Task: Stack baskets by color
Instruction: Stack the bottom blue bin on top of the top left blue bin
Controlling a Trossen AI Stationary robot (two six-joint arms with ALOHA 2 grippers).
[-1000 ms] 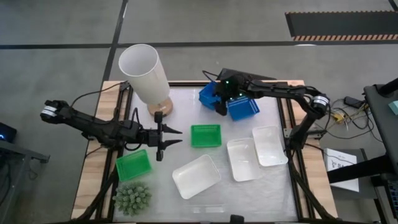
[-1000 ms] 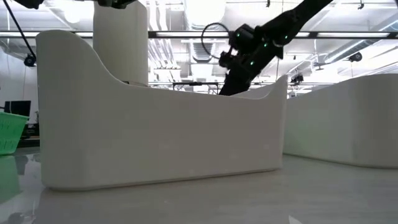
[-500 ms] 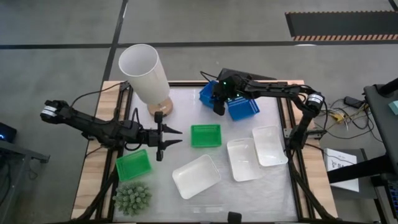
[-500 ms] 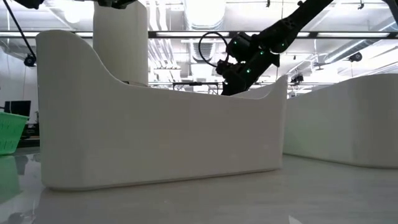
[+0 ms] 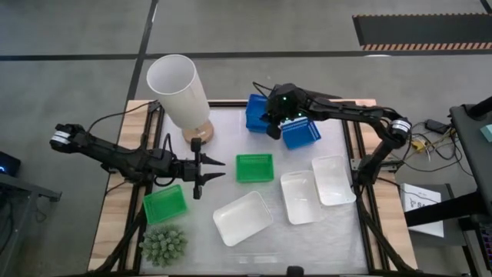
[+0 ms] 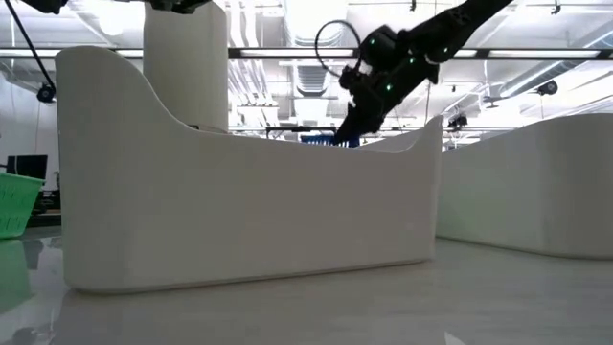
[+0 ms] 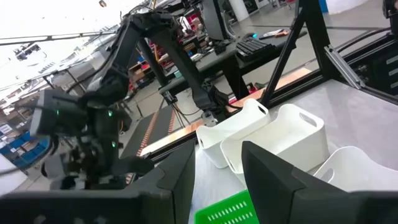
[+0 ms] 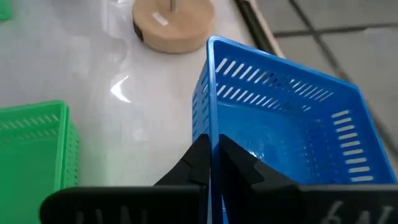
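Observation:
My right gripper (image 5: 271, 128) is at the table's far side, shut on a blue mesh basket (image 5: 257, 113). A second blue basket (image 5: 302, 134) sits just right of it. Two green baskets (image 5: 254, 167) (image 5: 165, 205) rest flat on the table. So do three white baskets (image 5: 241, 218) (image 5: 300, 197) (image 5: 333, 179). My left gripper (image 5: 216, 169) hovers open and level left of the middle green basket and touches nothing. My right gripper pinches one side wall of the blue basket (image 8: 211, 134) at its rim, with one finger inside the basket and one outside. The fingers (image 8: 198, 163) slant down from above. The low view shows the basket's blue rim (image 6: 321, 140) raised; whether it is clear of the table, I cannot tell.
A tall white cylinder lamp (image 5: 178, 91) on a round wooden base stands at the far left, close to the held basket. A spiky green plant (image 5: 163, 245) sits at the near left corner. The table's frame rails (image 5: 355, 154) run along both sides.
My right gripper has shut on the blue basket's wall and risen a little. The basket has come up with it: its blue rim now shows above the white basket's edge in the low view, where it did not before.

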